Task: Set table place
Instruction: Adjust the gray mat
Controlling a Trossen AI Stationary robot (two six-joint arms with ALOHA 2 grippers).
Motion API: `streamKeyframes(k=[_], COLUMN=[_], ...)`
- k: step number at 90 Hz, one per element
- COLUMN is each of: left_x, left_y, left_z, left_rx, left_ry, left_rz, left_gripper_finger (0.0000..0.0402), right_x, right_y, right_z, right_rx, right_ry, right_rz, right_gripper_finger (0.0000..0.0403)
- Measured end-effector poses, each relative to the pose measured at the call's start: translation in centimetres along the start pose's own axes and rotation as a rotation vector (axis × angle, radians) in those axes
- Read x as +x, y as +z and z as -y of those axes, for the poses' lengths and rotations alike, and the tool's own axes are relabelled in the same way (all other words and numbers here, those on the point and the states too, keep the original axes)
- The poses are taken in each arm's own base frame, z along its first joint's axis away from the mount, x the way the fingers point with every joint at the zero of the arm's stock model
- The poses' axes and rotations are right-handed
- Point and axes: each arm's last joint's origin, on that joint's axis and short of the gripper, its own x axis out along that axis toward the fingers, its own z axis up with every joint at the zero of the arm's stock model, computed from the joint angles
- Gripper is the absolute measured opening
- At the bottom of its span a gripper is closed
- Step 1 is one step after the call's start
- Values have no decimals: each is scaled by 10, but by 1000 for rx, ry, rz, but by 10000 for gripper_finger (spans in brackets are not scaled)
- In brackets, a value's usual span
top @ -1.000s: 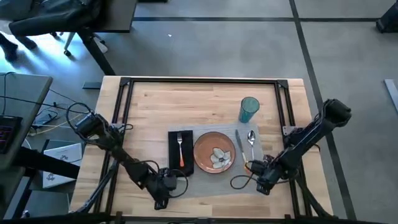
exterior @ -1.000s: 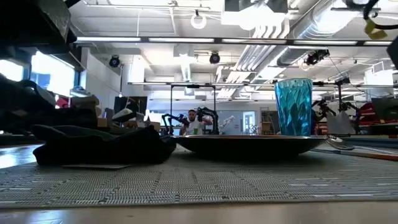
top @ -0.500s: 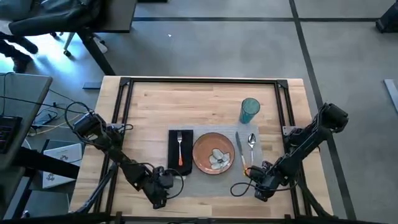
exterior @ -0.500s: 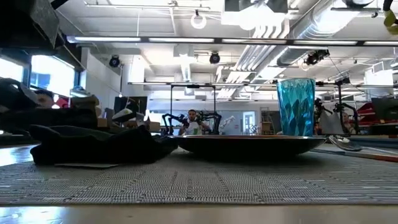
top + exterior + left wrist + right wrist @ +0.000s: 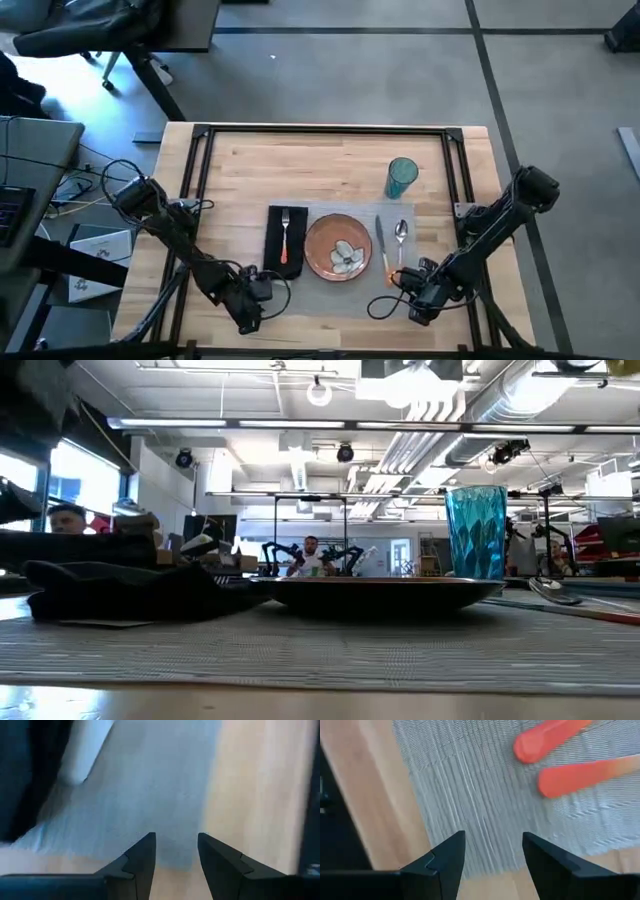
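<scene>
Hovering at placemat (image 5: 330, 290) near edge | left gripper (image 5: 175, 851), right gripper (image 5: 492, 851) both parted, empty | risk: snagging mat, shifting plate (image 5: 340, 247), glass (image 5: 401, 177).

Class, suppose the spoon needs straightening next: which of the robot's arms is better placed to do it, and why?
Probably the right. The right gripper sits open at the placemat's near edge, just beside the orange handles of the spoon and knife. The left gripper is beyond the napkin, farther away.
</scene>
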Motion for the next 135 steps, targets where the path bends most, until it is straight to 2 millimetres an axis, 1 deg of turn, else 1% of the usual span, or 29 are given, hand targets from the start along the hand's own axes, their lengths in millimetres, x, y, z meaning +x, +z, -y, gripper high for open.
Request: streamKeyframes(k=[6,14,23,36,42,46,50,60,65,71,85,98,108,128,135], left_x=[-15,-29,-49,-69,-76,-77,-76,-71,-65,-62,-58,-58,-58,-58,-58], left_y=[4,7,17,32,37,37,35,27,23,23,27,31,32,34,34], left_z=[1,-3,-5,-16,-20,-21,-22,-18,-19,-20,-23,-25,-26,-28,-28], left_rx=[9,22,33,98,83,63,54,77,95,116,109,98,92,85,83], left_ry=[-26,-20,-51,-24,-35,-42,-41,-50,-15,8,45,63,75,81,82], left_rz=[28,45,112,218,237,218,191,168,140,133,163,193,209,211,213], left_gripper_finger=[133,133,133,133,133,133,133,133,133,133,133,133,133,133,133], right_x=[-10,-23,-35,-49,-52,-50,-45,-23,-13,-6,8,16,19,19,17], right_y=[4,14,25,47,54,54,50,27,17,9,-3,-7,-8,-9,-9], right_z=[-3,-5,-5,0,2,4,5,6,9,13,27,36,41,44,45], right_rx=[-26,-51,-90,-171,-163,-144,-118,-76,-46,-21,-2,-8,-10,-12,-11], right_ry=[8,14,14,-45,-34,-9,14,94,108,104,61,18,0,-25,-65], right_rz=[10,60,117,246,242,200,162,58,19,4,35,17,13,19,20], right_gripper_finger=[184,184,184,184,184,184,184,180,177,170,156,149,146,144,144])
